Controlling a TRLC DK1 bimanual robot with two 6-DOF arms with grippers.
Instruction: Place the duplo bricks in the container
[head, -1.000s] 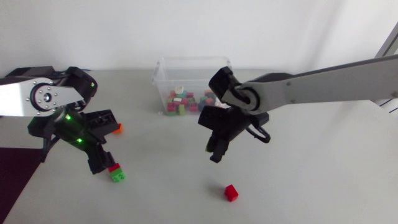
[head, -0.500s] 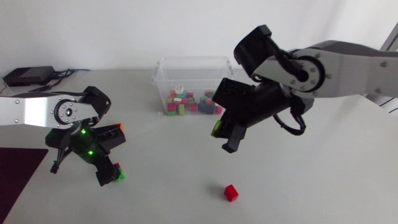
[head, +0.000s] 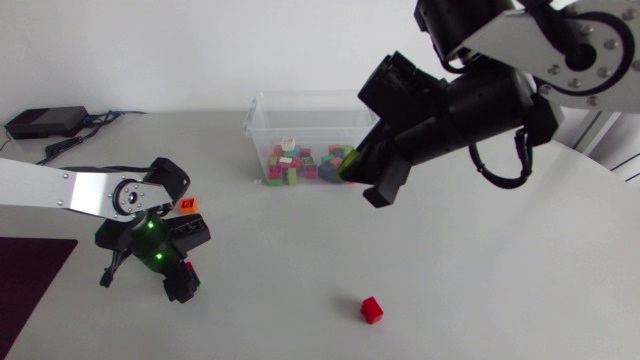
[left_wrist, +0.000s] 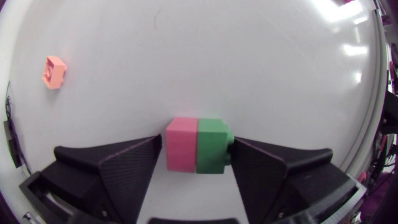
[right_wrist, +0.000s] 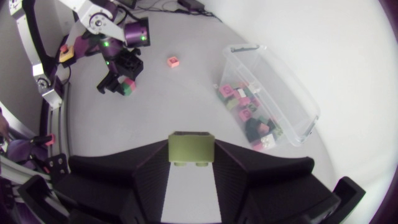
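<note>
Right gripper (head: 365, 178): clamped on an olive brick (right_wrist: 191, 149), one finger on each side, carried high off the table

Container (head: 300, 115): clear tub at the far middle of the table, long axis running left to right, open on top, many mixed bricks already inside

Key relation: the olive brick hangs just off the tub's near right corner. The opening lies to the left and farther back, so we judge a short move that way puts the brick over the rim before letting go. The right arm is by far the nearer arm to the tub

Left gripper (left_wrist: 198, 155): low on the table at the near left, well apart from the tub. A pink brick (left_wrist: 181, 144) and a green brick (left_wrist: 210, 145), joined side by side, sit between its fingers. One finger meets the pink end and the other the green end, so we read it as closed on the pair, which rests on the table

Loose on the table: a red brick (head: 371, 310) near the middle front, and an orange brick (head: 188, 205) just beyond the left gripper

Our estimate: olive brick goes in first, then the pair needs a long carry right and far
</note>
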